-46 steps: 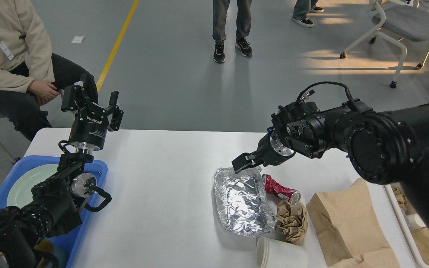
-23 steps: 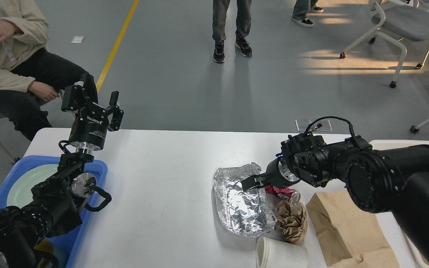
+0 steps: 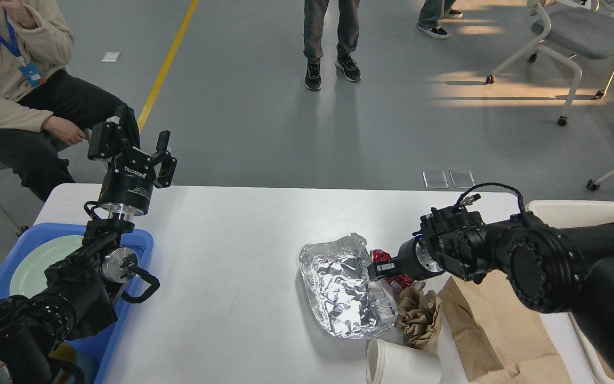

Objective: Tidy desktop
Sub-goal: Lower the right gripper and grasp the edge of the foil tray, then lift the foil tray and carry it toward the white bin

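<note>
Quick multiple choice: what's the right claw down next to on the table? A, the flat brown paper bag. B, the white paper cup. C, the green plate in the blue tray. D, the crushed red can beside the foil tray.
D: the right claw sits low at the crushed red can, right at the foil tray's right edge, well apart from the white paper cup.

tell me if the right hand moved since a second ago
Yes. The right hand dropped down and toward the robot, from the foil tray's far edge to the red can beside it.
</note>
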### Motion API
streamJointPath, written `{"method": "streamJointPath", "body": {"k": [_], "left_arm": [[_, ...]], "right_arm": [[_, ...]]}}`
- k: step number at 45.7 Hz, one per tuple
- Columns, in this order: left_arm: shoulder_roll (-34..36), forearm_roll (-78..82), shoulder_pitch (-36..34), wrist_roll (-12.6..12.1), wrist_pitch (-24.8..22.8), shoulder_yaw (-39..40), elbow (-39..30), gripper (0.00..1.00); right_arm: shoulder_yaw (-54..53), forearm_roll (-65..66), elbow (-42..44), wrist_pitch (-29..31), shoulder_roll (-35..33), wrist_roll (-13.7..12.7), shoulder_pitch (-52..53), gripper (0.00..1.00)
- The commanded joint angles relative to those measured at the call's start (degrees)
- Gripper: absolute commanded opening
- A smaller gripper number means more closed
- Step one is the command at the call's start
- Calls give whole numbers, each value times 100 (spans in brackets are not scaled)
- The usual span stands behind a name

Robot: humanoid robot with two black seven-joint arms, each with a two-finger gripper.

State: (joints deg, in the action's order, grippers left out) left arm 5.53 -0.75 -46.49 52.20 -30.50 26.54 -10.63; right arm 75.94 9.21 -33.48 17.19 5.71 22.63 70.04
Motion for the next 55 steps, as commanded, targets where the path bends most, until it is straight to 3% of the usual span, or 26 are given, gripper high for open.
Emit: {"method": "streamJointPath", "body": {"k": [1,20,27,39,48,55], "left_arm": [[1,5,0,1,0,0,0,96],[1,-4,0,1,0,0,0,96],[1,5,0,1,0,0,0,96],[1,-4,0,-8,0,0,0,96],[1,-4,0,1,0,0,0,96],[1,-4,0,1,0,0,0,96]], "right_arm": [[0,1,-19,65,-17,-13,-8,0],[-9,-16,-45,345,-79,-13,141,0],[-26,-25,-89,1127,-184,-5,510,0],[-35,-34,-229,3034,-492,13,1757,0],[-26,-25,-607,3781,-729,48,3014,0],[-9,-25,-651,3781,-791,48,3858,0]]}}
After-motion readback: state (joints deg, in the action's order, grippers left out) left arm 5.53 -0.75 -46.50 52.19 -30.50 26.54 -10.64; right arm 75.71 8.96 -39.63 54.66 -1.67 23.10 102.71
